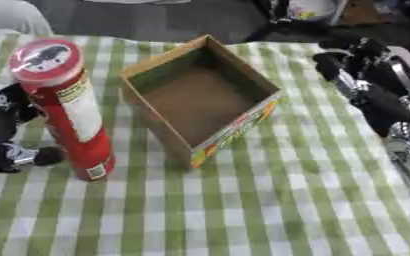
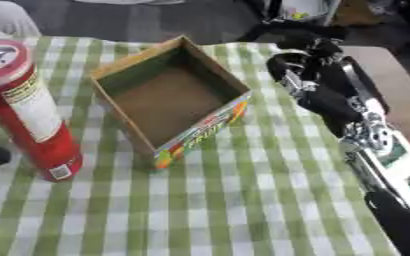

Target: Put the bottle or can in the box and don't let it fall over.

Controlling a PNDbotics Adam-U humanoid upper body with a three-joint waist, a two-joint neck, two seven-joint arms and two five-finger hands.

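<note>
Covering table: green-white checked cloth (image 1: 243, 210); dark floor (image 1: 156, 20) beyond.

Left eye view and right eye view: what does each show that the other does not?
Only the left eye view shows the left robot hand well, fingers beside the red can. The right eye view shows more of the bare table past the checked cloth, at the right. Both show the upright can, the empty open box and the right robot hand.
</note>
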